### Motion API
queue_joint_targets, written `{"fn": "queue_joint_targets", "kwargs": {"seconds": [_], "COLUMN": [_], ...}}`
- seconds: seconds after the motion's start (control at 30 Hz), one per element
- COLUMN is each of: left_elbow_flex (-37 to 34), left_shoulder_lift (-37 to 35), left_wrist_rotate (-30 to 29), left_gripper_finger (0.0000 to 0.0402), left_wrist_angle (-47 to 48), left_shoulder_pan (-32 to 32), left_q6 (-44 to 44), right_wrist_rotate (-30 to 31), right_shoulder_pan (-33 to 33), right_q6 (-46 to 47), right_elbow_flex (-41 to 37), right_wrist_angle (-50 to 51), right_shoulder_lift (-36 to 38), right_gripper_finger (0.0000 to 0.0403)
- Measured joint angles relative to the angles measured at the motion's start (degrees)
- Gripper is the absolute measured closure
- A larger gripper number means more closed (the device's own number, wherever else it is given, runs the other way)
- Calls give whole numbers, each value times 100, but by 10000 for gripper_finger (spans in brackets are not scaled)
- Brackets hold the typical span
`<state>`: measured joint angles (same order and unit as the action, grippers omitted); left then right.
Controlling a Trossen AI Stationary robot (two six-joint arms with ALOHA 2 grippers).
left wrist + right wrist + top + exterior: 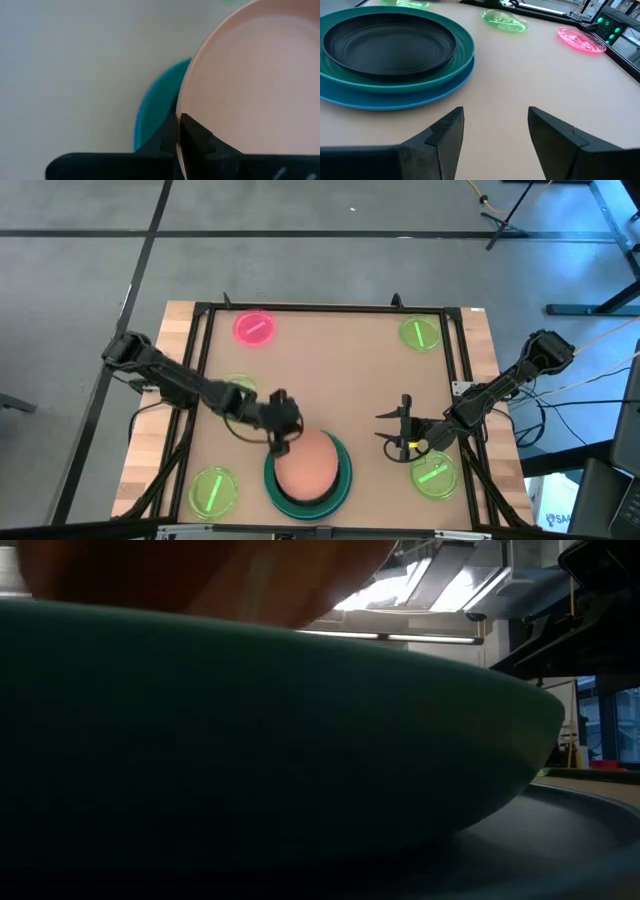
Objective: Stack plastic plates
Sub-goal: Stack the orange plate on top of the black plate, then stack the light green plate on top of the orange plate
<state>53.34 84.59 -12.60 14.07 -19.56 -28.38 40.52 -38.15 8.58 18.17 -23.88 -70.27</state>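
Salmon plate (305, 463) hung over the stack at the table's (330, 370) six o'clock edge, its rim clamped between the left gripper's (281, 432) fingers. Beneath sat a black plate (389, 43) on a dark green plate (462, 47) on a blue plate (395, 100). At four o'clock the right gripper (400, 432) waited, fingers apart, beside a neon-green plate (433, 475). A pink plate (254, 328) lay at eleven o'clock.

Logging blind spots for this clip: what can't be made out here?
- High view: salmon plate, held by left gripper, covers the black plate.
- Low view: dark green plate fills it, blocking the table.
- High view: left arm overlaps one neon-green plate.
- Right gripper waits open above the table.
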Motion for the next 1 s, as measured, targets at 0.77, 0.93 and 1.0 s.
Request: {"fn": "queue_joint_targets", "kwargs": {"seconds": [0.77,0.93,1.0], "left_elbow_flex": [0,0,0], "left_shoulder_lift": [885,373,125], "left_wrist_rotate": [868,579,231], "left_gripper_finger": [310,311,313], "left_wrist_angle": [8,386,573], "left_shoulder_pan": [-58,-193,-365], "left_q6": [-444,-577,-622], "right_wrist_rotate": [-57,-49,-49], "right_shoulder_pan": [0,2,0], "right_q6": [107,13,13], "right_elbow_flex": [0,0,0], "right_wrist_angle": [24,46,46], "right_shoulder_lift": [0,0,-1], "right_gripper_finger": [189,189,189]}}
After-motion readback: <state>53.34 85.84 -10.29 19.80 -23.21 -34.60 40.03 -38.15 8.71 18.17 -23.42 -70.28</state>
